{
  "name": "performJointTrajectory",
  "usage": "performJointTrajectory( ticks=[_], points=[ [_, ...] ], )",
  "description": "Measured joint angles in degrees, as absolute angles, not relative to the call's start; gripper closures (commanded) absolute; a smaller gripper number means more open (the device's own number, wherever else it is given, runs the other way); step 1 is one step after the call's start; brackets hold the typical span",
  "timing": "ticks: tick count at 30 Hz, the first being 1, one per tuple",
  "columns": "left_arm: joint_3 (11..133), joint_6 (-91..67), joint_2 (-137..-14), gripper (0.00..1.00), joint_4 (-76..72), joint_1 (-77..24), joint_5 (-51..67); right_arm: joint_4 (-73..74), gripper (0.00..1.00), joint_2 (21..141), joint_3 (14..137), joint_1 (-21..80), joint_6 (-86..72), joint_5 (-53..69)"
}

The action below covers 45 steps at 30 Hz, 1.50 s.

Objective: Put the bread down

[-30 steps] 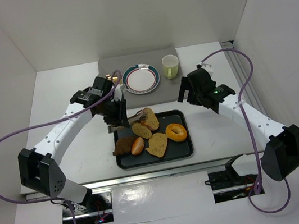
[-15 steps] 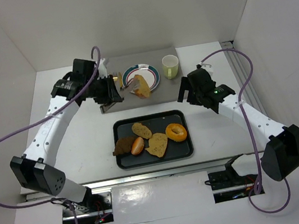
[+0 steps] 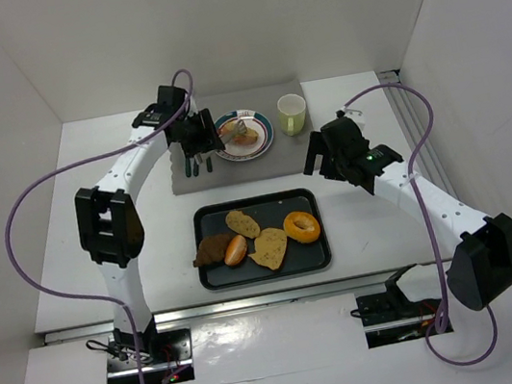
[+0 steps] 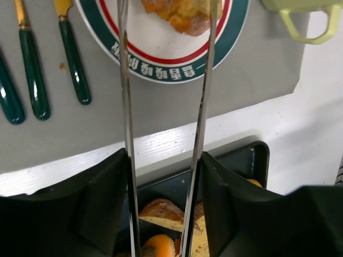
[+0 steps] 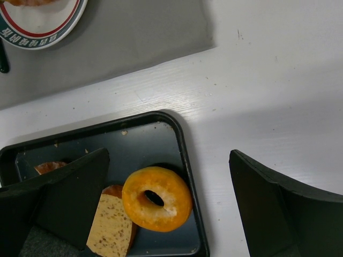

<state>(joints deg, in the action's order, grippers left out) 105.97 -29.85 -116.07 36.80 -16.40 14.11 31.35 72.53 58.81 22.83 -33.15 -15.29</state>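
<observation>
A piece of bread lies on the round plate with the red and green rim, at the back of the grey mat. My left gripper is beside the plate, partly open around a pair of metal tongs. The tong arms stand apart on either side of the bread over the plate; whether they touch it I cannot tell. My right gripper hangs open and holds nothing, right of the tray's back corner. In its wrist view the right gripper is over the tray rim.
The black tray holds several bread pieces and an orange ring doughnut. A pale green cup stands right of the plate. Green-handled cutlery lies on the grey mat.
My left arm swung from the tray to the plate carrying a bread piece in the tongs. The tongs have spread apart and the bread now rests on the plate. The right arm stayed still.
</observation>
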Motion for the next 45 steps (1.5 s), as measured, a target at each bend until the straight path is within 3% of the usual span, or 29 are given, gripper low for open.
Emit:
performJointTrajectory(
  ticks=[7, 20, 28, 35, 45],
  points=[
    [104.3, -30.2, -111.1, 0.35, 37.5, -17.4, 10.1, 31.4, 0.00, 72.5, 58.8, 22.8, -33.4, -15.3],
    [81.8, -26.9, -76.8, 0.35, 45.1, -21.7, 6.4, 31.5, 0.00, 71.4, 58.8, 22.9, -33.4, -15.2],
    [71.2, -30.9, -75.2, 0.35, 53.9, -28.5, 10.3, 31.2, 0.00, 71.6, 58.7, 23.0, -33.4, -13.9],
    [67.0, -43.7, -70.7, 0.35, 54.1, -35.6, 6.4, 31.0, 0.00, 71.7, 58.7, 23.5, -33.4, -12.9],
    [65.9, -52.9, -74.7, 0.35, 51.2, -40.4, 1.1, 30.9, 0.00, 71.6, 58.7, 23.8, -33.4, -12.7]
  ],
)
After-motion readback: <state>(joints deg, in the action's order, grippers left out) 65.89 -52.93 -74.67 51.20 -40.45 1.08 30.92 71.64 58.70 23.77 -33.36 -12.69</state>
